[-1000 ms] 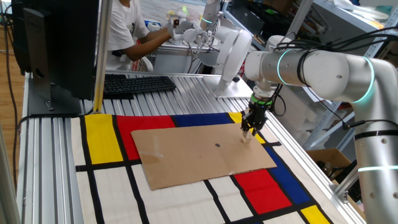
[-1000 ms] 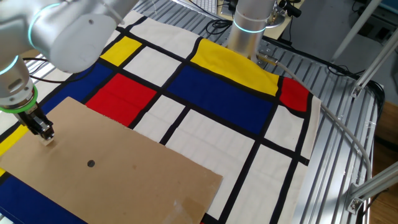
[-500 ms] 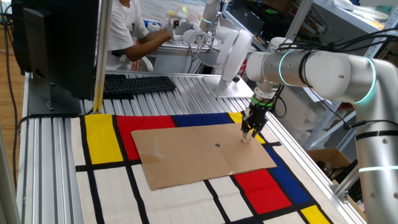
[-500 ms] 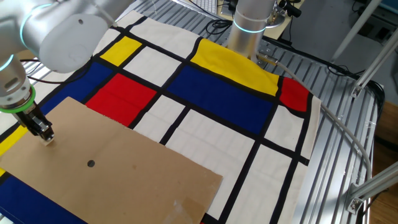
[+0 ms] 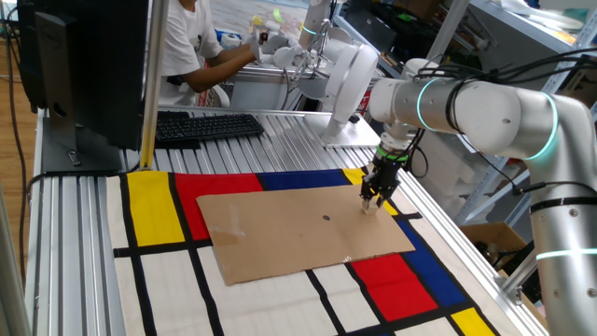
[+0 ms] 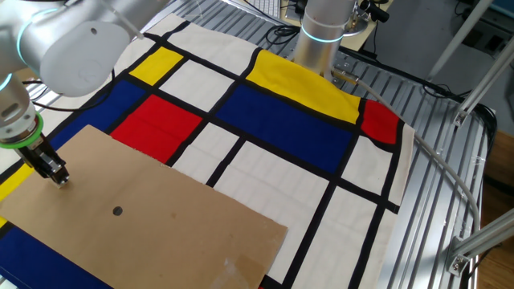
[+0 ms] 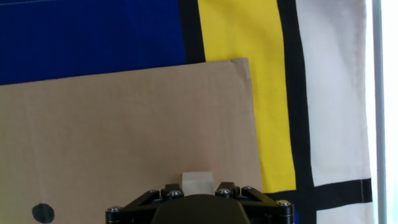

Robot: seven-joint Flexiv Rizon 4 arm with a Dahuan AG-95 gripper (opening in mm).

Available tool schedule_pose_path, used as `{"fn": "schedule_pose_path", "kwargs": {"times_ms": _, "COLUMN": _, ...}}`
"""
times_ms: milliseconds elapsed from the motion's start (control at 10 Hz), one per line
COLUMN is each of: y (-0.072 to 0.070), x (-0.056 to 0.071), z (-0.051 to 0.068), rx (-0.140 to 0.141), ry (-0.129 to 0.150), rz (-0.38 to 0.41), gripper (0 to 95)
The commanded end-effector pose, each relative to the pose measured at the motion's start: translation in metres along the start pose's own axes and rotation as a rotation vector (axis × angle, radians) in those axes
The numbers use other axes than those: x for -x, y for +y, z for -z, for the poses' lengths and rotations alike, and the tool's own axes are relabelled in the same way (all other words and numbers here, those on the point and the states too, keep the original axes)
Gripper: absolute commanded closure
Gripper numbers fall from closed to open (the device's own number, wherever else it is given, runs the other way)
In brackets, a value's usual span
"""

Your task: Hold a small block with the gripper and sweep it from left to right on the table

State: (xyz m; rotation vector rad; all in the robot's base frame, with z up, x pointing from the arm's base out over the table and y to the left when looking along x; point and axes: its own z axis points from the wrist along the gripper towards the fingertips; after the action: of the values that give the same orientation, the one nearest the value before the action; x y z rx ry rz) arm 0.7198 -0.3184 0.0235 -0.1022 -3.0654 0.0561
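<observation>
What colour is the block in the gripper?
Pale beige, almost cream. The block shows best in the hand view, between the gripper fingers.

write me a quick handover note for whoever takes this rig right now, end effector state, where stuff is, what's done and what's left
End effector: pointing down, partly open around the small block, low over the cardboard sheet near one corner.
Block: pale cube between the fingers; resting on the sheet.
Cardboard sheet lies on the coloured table; a dark dot marks it.
Done: gripper brought over the block.
Left: the grasp, the sweep across the table, then release.
</observation>
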Motion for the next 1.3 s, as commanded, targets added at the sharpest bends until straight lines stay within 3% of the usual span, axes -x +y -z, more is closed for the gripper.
{"fn": "schedule_pose_path", "kwargs": {"times_ms": 100, "y": 0.0013, "x": -0.0011, "z": -0.0009, "rx": 0.005, "ry": 0.0, "rz": -0.004, "gripper": 57.0}}
{"fn": "schedule_pose_path", "kwargs": {"times_ms": 1300, "y": 0.0044, "x": -0.0017, "z": -0.0091, "rx": 0.013, "ry": -0.002, "rz": -0.008, "gripper": 57.0}}
